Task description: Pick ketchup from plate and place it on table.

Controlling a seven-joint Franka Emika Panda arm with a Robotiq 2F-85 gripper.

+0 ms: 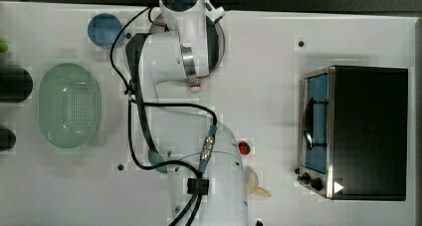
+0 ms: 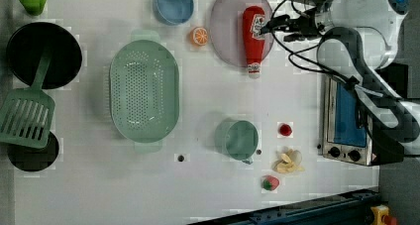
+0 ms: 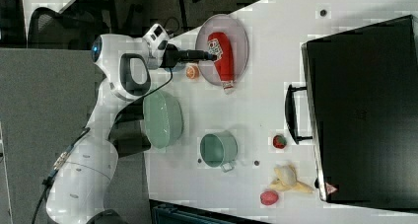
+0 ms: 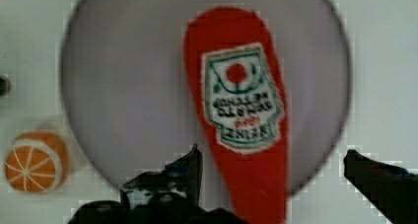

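Desk (image 2: 208,185) white. Plate (image 4: 128,76) lies under hand. Ketchup (image 4: 241,110) flat on plate, white cap past rim – directly below hand (image 4: 271,162), between its spread fingers (image 4: 190,165) – not gripped. Orange slice (image 4: 33,160) beside plate.

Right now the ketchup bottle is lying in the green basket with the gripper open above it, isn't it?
Not quite. The ketchup bottle lies on the lilac-grey plate, its cap end reaching past the rim, as the left view shows. The green basket sits apart from it. The gripper is indeed open above the bottle.
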